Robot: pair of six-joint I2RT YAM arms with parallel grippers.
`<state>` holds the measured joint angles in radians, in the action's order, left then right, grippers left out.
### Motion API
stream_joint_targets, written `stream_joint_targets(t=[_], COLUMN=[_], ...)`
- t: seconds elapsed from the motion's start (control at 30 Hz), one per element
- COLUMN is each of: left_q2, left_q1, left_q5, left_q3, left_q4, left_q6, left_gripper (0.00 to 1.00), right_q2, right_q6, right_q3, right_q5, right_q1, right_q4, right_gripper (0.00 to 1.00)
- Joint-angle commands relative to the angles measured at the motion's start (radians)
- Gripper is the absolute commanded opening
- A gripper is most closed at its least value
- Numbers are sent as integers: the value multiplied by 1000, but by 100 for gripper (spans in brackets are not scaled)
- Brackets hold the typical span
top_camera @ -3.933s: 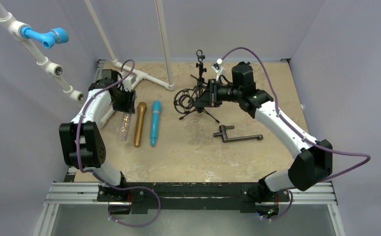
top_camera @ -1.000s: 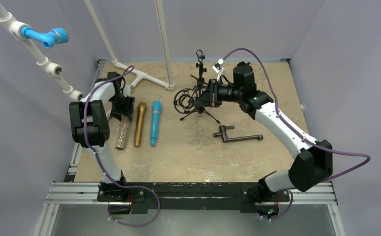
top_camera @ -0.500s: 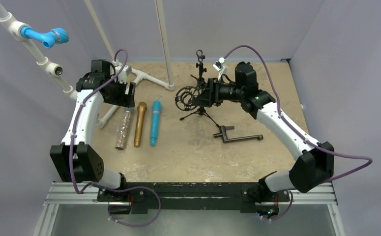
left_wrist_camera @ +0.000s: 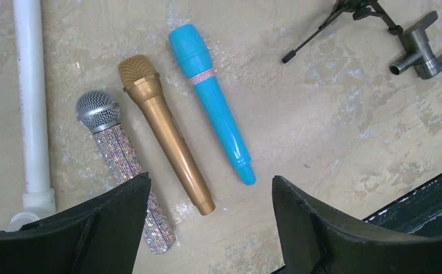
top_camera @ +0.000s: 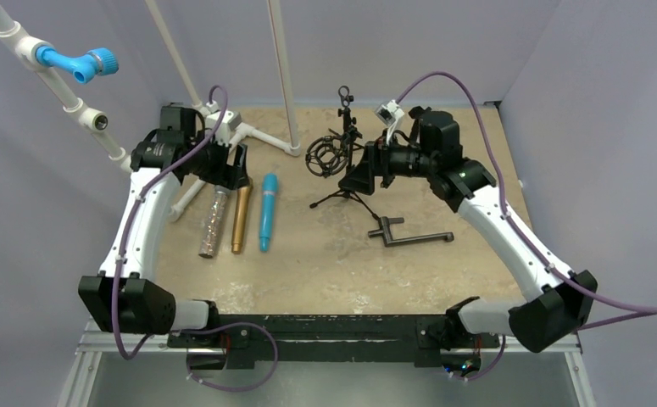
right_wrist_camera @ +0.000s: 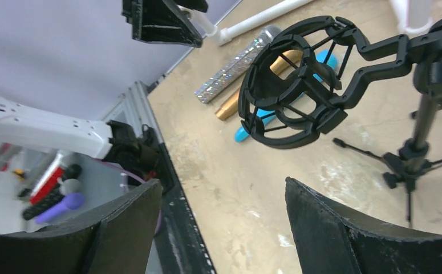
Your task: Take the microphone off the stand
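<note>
On the sandy table (top_camera: 325,263), the tripod stand (top_camera: 344,170) carries an empty shock mount (right_wrist_camera: 328,117). The right pincer (right_wrist_camera: 223,182) hovers just short of that ring, jaws spread and touching nothing. Well to the left, the left pincer (left_wrist_camera: 210,182) hangs above three microphones lying side by side, its jaws also spread wide. Below it, the glitter microphone (left_wrist_camera: 121,165) lies flat next to the white pipe (left_wrist_camera: 31,103), with the gold microphone (left_wrist_camera: 164,128) and the blue microphone (left_wrist_camera: 213,97) alongside. A finger (left_wrist_camera: 93,228) hides the edge of the glitter microphone's middle. From above, the pincer covers the glitter and gold heads.
</note>
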<state>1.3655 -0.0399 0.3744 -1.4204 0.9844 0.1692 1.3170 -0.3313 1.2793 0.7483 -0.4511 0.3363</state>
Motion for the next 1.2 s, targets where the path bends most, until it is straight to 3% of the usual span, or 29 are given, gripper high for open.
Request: stream_joint_targets(t=[0.0,0.07,0.17,0.37,0.5,0.77,0.93,1.17], left_q2=[-98,-132,-186,-278,-325,-406,-418,-393], left_q1=[0,0,1,0,2,1,1,1], left_q5=[46,45,30,48,95,157,178,210], left_q3=[-6,-5,4,59,120,257,287,284], left_q4=[-58,-77,-107,-167,-201,-273,-283,-282], left_q6=[32,37,38,33,15,30,52,55], left_gripper=[77,82,98,100,100,100,100,100], right_q2=[-85,-108,-145,-161,-117,62,197,339], right_q6=[204,257,325,432,454,387,311,168], right_q3=[8,-15,-66,-219,-286,-366,-317,-249], right_q5=[-99,-144,-272,-367,-335,-166,-89,-7], right_q1=[3,3,5,49,73,108,110,110], right_q4=[102,130,141,-12,-182,-700,-860,-1029], right_gripper=[79,80,82,81,78,72,68,54])
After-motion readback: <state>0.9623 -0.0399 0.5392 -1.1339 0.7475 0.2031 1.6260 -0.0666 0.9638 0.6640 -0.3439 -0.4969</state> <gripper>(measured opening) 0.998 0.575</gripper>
